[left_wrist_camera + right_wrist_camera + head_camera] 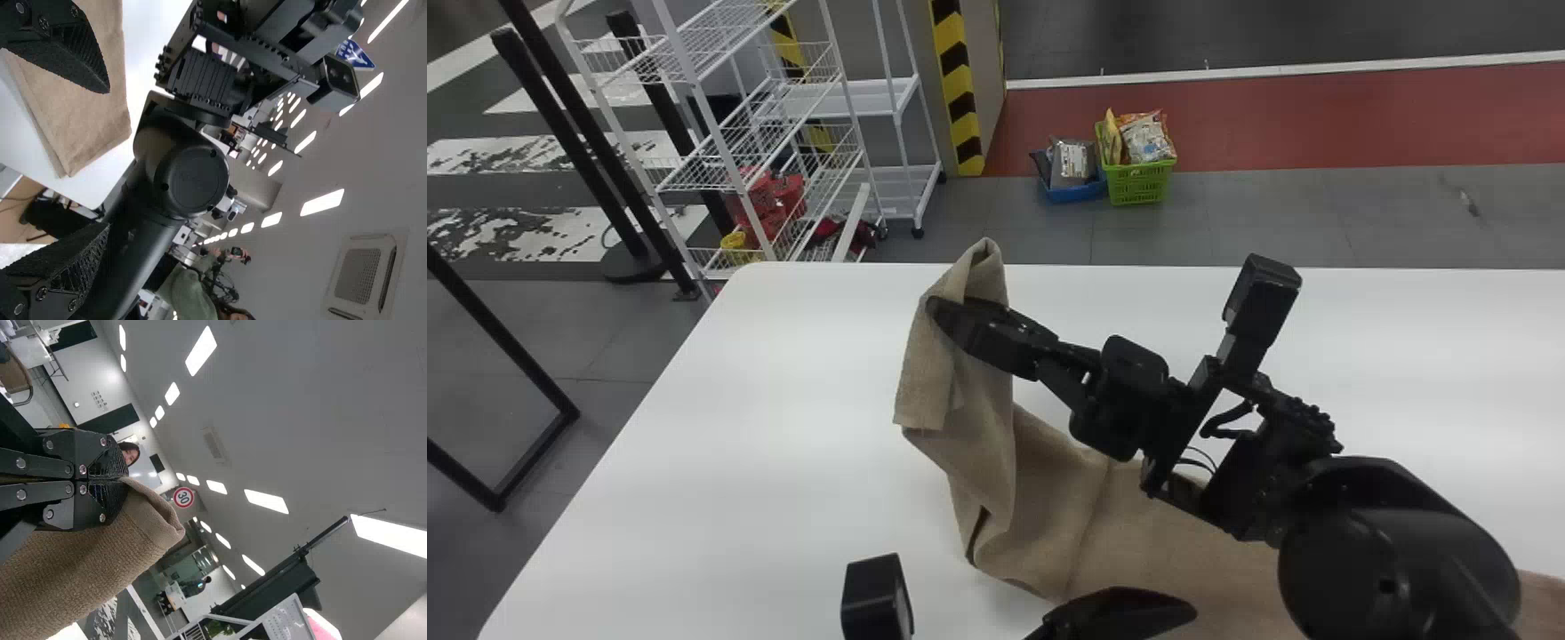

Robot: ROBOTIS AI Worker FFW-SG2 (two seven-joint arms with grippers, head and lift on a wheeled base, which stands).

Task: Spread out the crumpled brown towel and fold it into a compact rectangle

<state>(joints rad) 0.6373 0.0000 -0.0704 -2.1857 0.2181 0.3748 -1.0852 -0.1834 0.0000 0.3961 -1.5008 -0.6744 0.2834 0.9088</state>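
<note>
One brown towel (1129, 538) | raised end doubled over, lower part creased | right jaws (950, 313) pinching it | left jaws (1125, 612) wide

There is one towel (1138, 538), there is one table (738, 427), and there are two grippers (945, 313) and two baskets (1138, 184).

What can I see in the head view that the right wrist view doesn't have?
Head view: the green basket and the blue basket on the floor, the yellow-and-black striped post edge, and part of the left arm at the bottom edge.

Right wrist view: the ceiling lights and a round red-rimmed sign.

Both: the brown towel, with the right arm's jaws closed on its raised end.
</note>
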